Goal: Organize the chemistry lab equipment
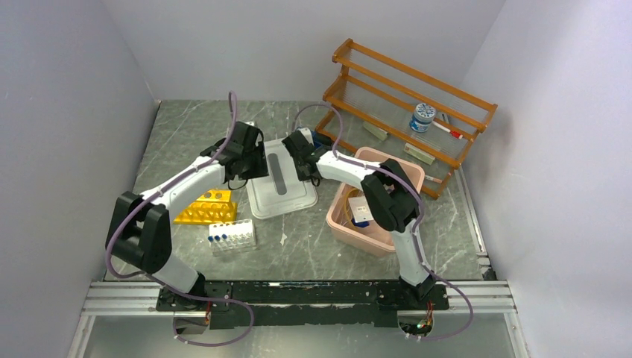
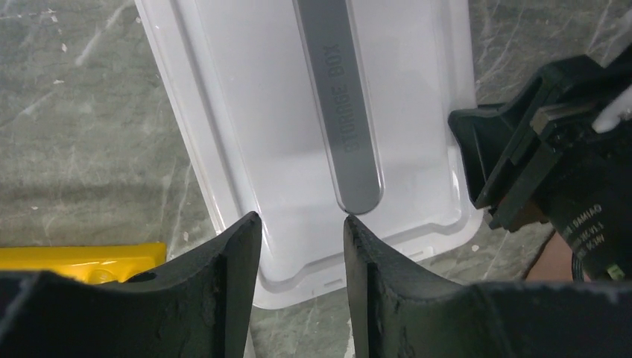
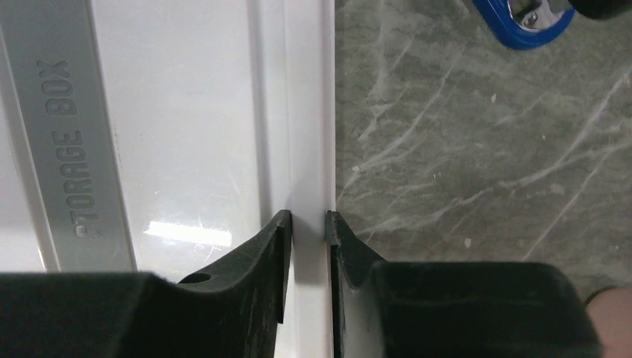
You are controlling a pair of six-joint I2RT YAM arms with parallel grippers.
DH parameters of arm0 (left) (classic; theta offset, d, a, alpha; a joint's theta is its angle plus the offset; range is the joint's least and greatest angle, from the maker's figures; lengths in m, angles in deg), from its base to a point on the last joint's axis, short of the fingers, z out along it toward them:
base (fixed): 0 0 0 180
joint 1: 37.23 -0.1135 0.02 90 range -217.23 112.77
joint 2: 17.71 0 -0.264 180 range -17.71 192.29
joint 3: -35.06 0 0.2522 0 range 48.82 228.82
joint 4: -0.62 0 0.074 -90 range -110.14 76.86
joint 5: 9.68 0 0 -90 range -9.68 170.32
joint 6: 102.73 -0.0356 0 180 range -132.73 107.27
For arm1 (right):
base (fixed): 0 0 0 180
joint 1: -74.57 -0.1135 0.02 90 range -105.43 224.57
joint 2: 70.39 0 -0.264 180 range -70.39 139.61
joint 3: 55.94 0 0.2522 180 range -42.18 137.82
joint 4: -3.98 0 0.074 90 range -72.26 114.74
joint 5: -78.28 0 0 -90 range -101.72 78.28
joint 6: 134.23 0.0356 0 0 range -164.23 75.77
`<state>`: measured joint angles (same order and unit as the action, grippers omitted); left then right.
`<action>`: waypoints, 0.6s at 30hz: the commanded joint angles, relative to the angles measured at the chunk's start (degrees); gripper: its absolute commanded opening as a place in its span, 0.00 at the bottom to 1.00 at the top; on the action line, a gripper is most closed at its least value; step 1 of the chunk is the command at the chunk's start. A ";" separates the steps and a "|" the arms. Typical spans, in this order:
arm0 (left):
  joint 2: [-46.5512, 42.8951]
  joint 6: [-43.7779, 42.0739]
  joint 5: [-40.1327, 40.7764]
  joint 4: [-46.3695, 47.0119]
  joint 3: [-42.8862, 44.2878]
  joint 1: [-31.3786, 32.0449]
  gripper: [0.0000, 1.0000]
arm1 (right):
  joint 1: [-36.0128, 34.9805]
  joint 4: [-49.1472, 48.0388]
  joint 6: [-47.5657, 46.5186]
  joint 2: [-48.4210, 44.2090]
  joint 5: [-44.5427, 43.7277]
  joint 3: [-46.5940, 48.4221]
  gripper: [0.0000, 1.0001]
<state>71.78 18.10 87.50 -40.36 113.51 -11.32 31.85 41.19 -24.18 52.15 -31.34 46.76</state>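
A white storage-box lid (image 1: pixel 279 190) with a grey strip lies flat on the table's middle. My right gripper (image 3: pixel 308 220) is shut on the lid's right rim (image 3: pixel 309 149); in the top view it (image 1: pixel 302 160) sits at the lid's far right side. My left gripper (image 2: pixel 302 220) is open and empty, hovering over the lid's (image 2: pixel 298 112) end by the grey strip; from above it (image 1: pixel 250 160) is at the lid's far left. Small blue-capped tubes (image 1: pixel 231 235) stand in a clear rack near the front. Goggles and tubing are not identifiable.
A yellow rack (image 1: pixel 207 206) lies left of the lid. A pink basin (image 1: pixel 339 224) holding items sits to the right. A wooden shelf (image 1: pixel 406 112) at the back right carries a blue-capped bottle (image 1: pixel 422 117). A blue object's edge (image 3: pixel 525 26) shows beyond the lid.
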 commanded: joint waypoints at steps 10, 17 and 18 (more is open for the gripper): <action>-4.53 3.22 -8.55 8.13 -7.02 -0.34 0.58 | 1.54 3.11 -4.83 1.25 3.96 4.14 0.09; -8.10 2.97 -9.75 8.87 -9.57 -0.25 0.67 | 2.58 4.74 -5.99 -1.12 8.41 5.71 0.06; -8.52 3.24 -9.76 8.90 -9.99 -0.25 0.67 | 2.60 4.77 -5.99 -1.68 8.82 5.57 0.06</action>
<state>66.43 20.72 79.87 -33.87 105.20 -11.32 33.90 43.83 -28.79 53.77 -25.77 50.92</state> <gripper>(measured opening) 0.660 0.208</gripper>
